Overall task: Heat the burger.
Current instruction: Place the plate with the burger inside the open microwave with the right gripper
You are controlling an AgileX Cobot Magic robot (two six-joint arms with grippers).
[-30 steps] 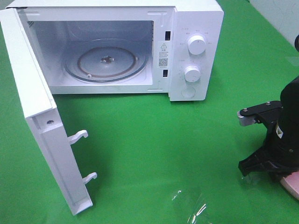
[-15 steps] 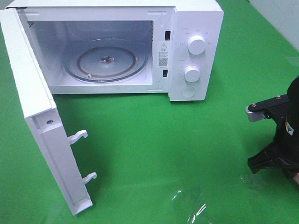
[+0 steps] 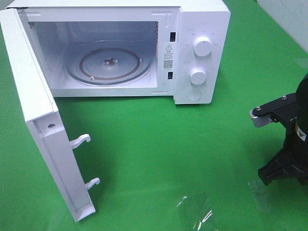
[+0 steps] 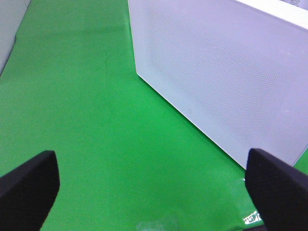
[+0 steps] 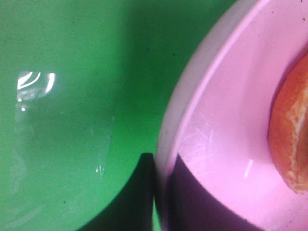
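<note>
One burger [image 5: 291, 140], cropped, on pink plate [image 5: 216, 144]

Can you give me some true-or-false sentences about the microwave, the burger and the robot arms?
1. The microwave door is open. True.
2. The burger is inside the microwave. False: it sits on the pink plate, outside.
3. The right end effector pinches the plate's rim. True.
4. The left end effector is shut. False: its fingers stand wide apart, holding nothing.
5. The cloth under everything is blue. False: it is green.
</note>
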